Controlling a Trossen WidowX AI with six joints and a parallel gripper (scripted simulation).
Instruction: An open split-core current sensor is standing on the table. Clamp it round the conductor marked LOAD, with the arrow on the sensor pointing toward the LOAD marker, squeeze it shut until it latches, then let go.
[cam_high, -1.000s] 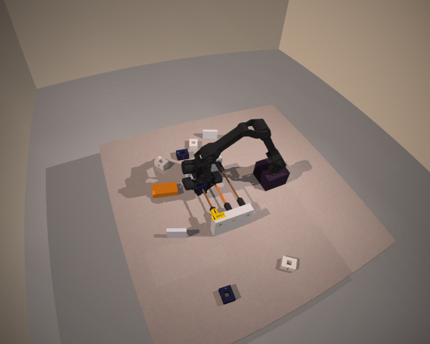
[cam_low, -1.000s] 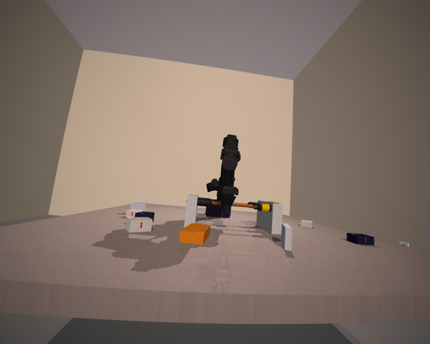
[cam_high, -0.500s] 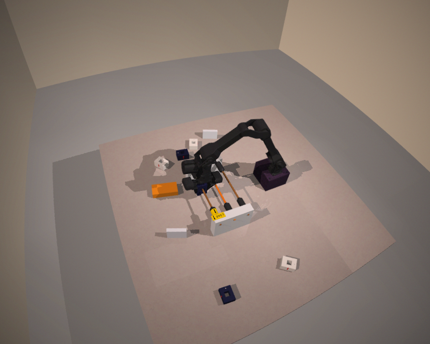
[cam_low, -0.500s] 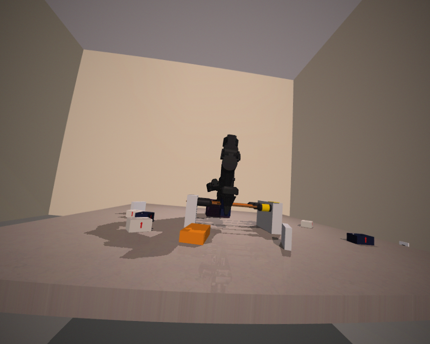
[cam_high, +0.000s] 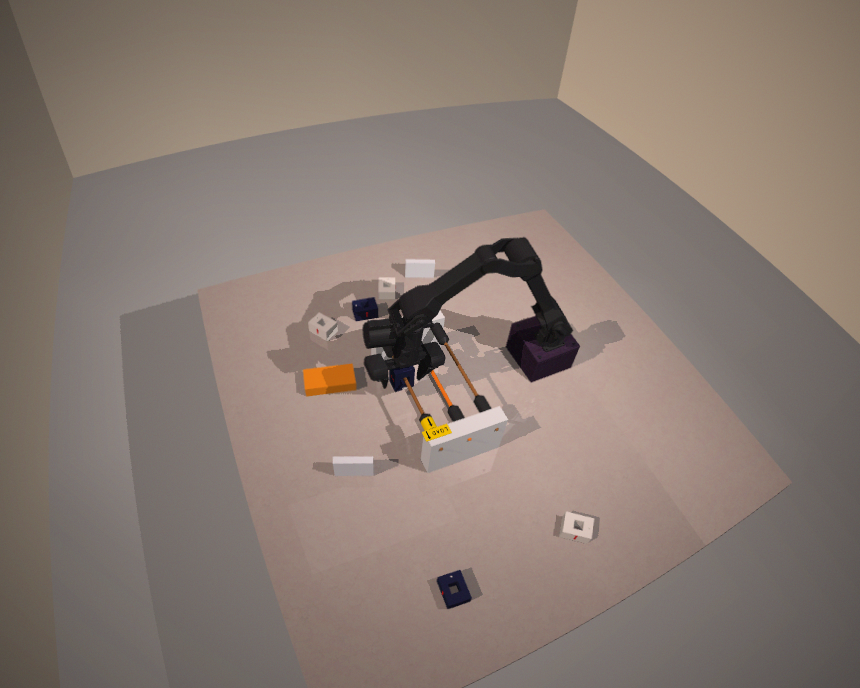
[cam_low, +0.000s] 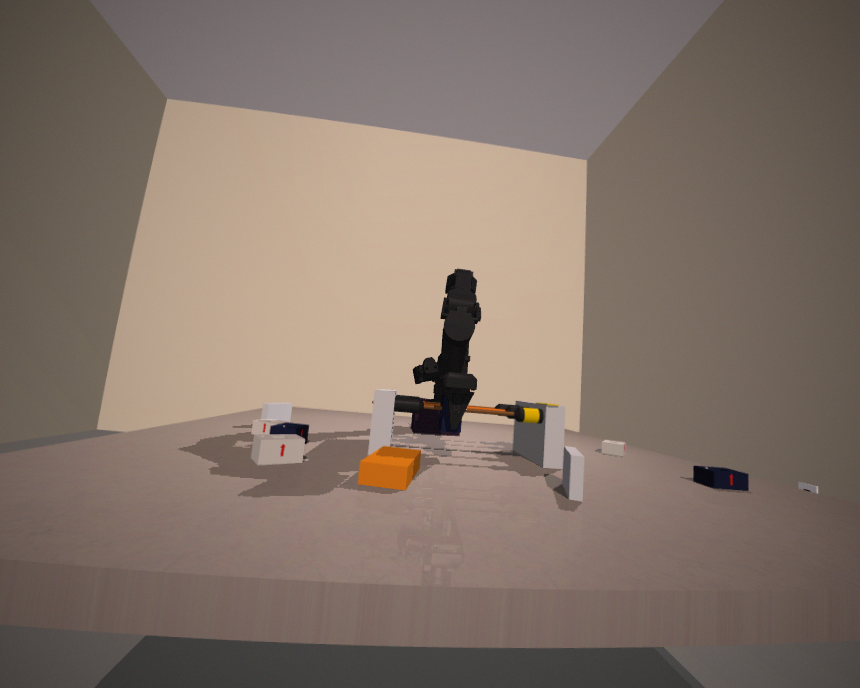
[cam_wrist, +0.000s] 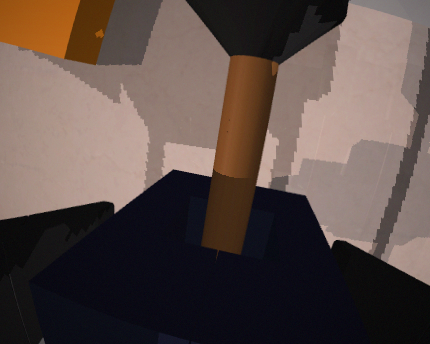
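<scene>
The dark blue current sensor (cam_high: 402, 378) (cam_wrist: 150, 285) sits round the outer copper conductor (cam_high: 414, 396) (cam_wrist: 245, 115), which passes into its window. Its halves look together in the wrist view, with a thin seam; the latch cannot be made out. The yellow LOAD marker (cam_high: 436, 431) is at the near end of this conductor, on top of the white end block, with a yellow sleeve (cam_low: 530, 415) beside it. My gripper (cam_high: 403, 380) (cam_wrist: 223, 235) is open, one finger on each side of the sensor, with gaps showing in the wrist view. The sensor's arrow is not visible.
Two other conductors run alongside, between the white end block (cam_high: 466, 444) and the far supports. An orange block (cam_high: 329, 380) (cam_low: 388, 469) (cam_wrist: 35, 25) lies beside the rig. A small white panel (cam_high: 352, 466) (cam_low: 573, 473) stands nearby. Several white and blue sensors lie farther out.
</scene>
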